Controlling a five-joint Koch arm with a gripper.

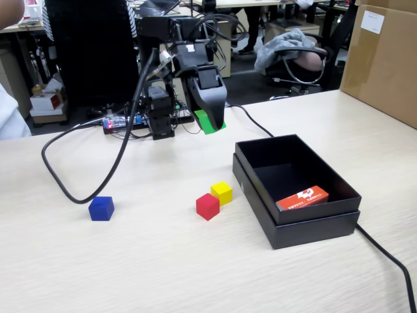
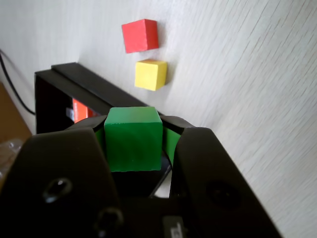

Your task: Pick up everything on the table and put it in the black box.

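Tool (image 2: 134, 148) grips green cube (image 2: 132, 139), seemingly above table (image 2: 257, 74).

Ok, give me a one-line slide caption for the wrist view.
Wrist view: gripper holds the green cube above the table, with yellow cube, red cube and black box beyond.

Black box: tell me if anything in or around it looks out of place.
One thing: a flat orange-red packet leans tilted against the inside wall of the black box, though no cubes are in it yet. The red cube and yellow cube sit undisturbed on the table beside it.
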